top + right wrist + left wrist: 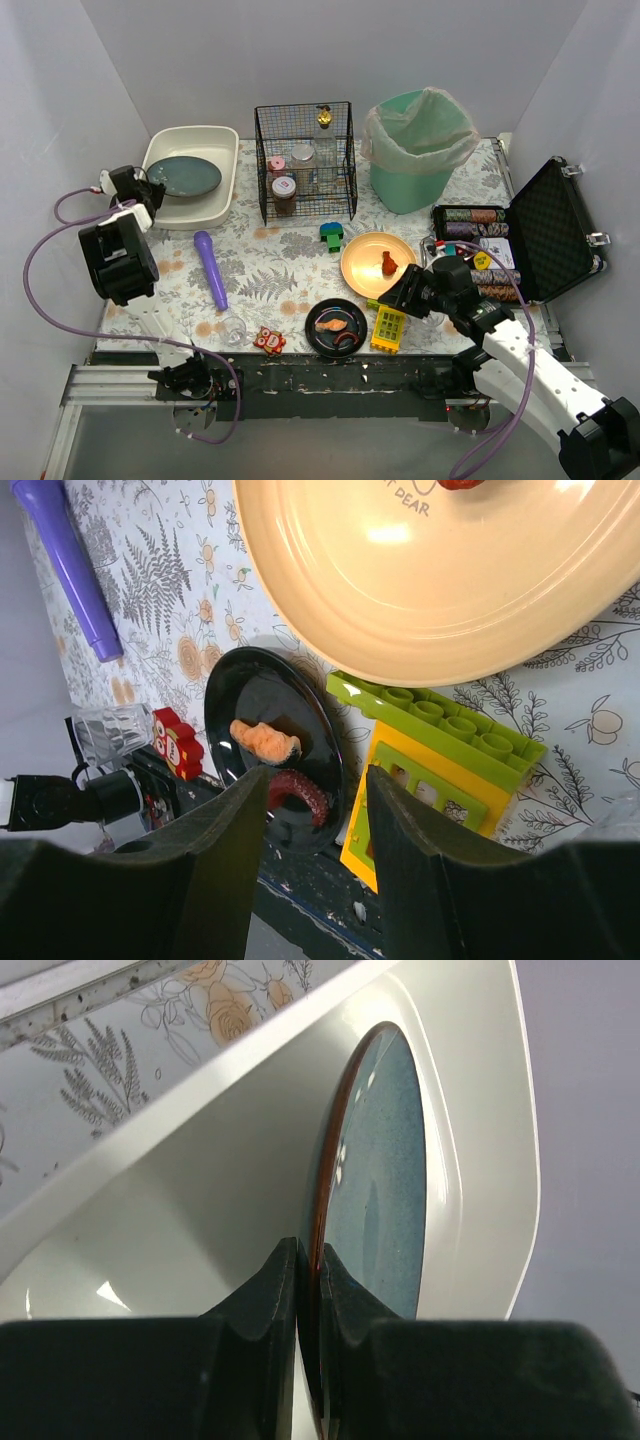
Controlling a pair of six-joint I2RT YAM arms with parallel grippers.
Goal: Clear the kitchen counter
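On the kitchen counter (270, 270) sit one orange plate (360, 262), one black plate (345, 308).

Plate (183, 177) in tub (205, 213) on kitchen counter (272, 268)

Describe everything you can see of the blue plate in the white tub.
The blue plate is round, with a speckled blue-grey glaze and a thin brown rim; it looks ceramic. It appears empty. It sits inside the white tub, far left in the top view. The left claw is shut on its rim, one finger on each face.
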